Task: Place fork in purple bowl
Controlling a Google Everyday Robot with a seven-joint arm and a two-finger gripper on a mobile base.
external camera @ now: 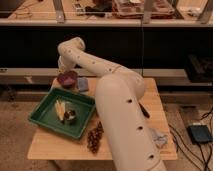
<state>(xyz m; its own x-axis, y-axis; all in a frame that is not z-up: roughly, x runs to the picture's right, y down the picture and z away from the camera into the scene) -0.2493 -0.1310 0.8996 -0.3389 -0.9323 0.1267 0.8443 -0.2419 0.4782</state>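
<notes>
The purple bowl (67, 78) stands at the back left of the wooden table (55, 145), dark maroon and round. My gripper (62, 68) hangs just above the bowl's left rim, at the end of the big white arm (120, 100), which bends over at the back. The arm hides most of the gripper. The fork does not show anywhere; I cannot tell whether the gripper holds it.
A green tray (42, 117) at the front left holds pale yellow wedges (60, 109) and a small metal cup (70, 116). A blue-grey block (82, 84) lies right of the bowl. A dark grape-like cluster (94, 138) lies near the front edge. A dark utensil (144, 110) and pale wrapper (159, 137) lie right.
</notes>
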